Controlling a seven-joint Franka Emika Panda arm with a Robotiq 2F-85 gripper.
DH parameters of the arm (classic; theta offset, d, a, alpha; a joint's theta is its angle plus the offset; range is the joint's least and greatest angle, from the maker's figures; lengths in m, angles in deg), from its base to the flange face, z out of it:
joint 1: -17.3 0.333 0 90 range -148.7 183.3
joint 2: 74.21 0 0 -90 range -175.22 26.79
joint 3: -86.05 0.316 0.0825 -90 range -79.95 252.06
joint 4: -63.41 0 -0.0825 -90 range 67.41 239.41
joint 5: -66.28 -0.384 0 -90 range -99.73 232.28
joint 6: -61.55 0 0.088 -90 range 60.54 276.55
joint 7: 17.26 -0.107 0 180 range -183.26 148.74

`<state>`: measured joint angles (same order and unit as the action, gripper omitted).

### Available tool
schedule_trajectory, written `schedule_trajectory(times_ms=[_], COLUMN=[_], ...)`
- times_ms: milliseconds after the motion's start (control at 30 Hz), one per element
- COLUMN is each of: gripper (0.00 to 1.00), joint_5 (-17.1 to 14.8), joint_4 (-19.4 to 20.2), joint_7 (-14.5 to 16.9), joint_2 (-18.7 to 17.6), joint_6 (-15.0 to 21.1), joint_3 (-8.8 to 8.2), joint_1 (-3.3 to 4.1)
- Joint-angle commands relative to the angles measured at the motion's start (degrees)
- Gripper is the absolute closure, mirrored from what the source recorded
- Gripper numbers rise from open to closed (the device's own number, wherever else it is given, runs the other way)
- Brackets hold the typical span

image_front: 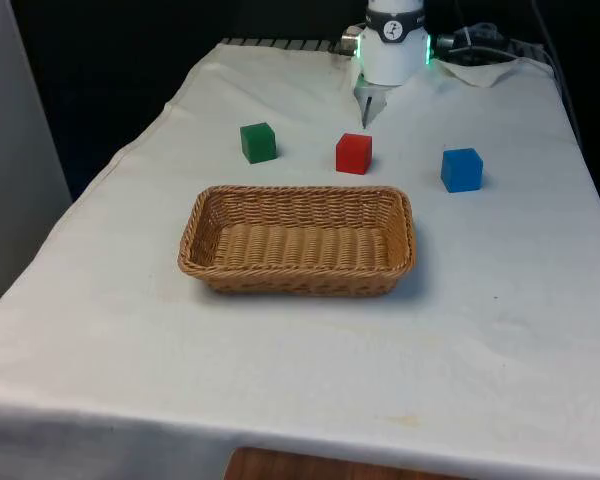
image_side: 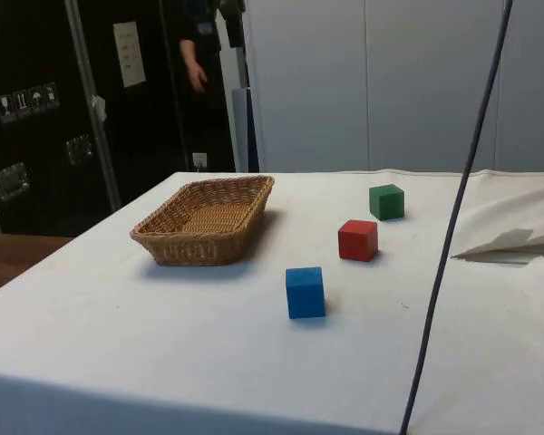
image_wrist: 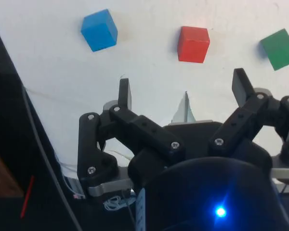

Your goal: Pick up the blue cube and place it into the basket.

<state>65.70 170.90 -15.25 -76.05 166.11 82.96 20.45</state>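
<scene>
The blue cube [image_front: 461,169] sits on the white cloth towards the front view's right, beyond the basket's far right corner. It stands alone in the side view [image_side: 306,292] and in the wrist view [image_wrist: 99,30]. The wicker basket [image_front: 298,281] lies mid-table with nothing in it; its wall [image_side: 199,249] faces the side camera. My gripper [image_wrist: 183,89] hangs high above the cloth, open, nothing between its fingers [image_wrist: 124,94]. It is well short of the row of cubes, and the blue one lies off to one side of it.
A red cube [image_front: 353,153] and a green cube [image_front: 258,142] stand in a row with the blue one, behind the basket. The arm's white base [image_front: 394,45] is at the far end. A dark cable [image_side: 453,227] crosses the side view. A person [image_side: 195,54] stands behind.
</scene>
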Motion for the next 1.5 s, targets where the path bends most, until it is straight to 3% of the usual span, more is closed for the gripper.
schedule_trajectory(times_ms=[0,533,567,733,867,900,1100,1200,1467], gripper=[0.00,0.00,0.00,0.00,0.00,0.00,0.00,0.00,0.00], joint_5=[0.80,4.24,3.61,4.76,4.81,4.30,4.30,4.24,2.29], joint_4=[1.38,11.06,10.14,14.55,17.88,17.30,22.17,22.57,27.96], joint_7=[-0.74,-3.78,-3.15,-4.58,-5.44,-4.76,-5.61,-5.39,-4.98], joint_2=[1.26,7.91,7.22,9.97,11.63,11.29,13.29,13.18,15.30], joint_6=[0.69,4.01,3.04,5.84,7.85,6.93,10.94,10.71,16.04], joint_3=[0.23,2.46,2.35,3.09,3.78,3.61,3.90,3.90,3.72], joint_1=[0.23,0.11,0.06,0.11,0.11,0.06,-0.06,-0.06,0.00])
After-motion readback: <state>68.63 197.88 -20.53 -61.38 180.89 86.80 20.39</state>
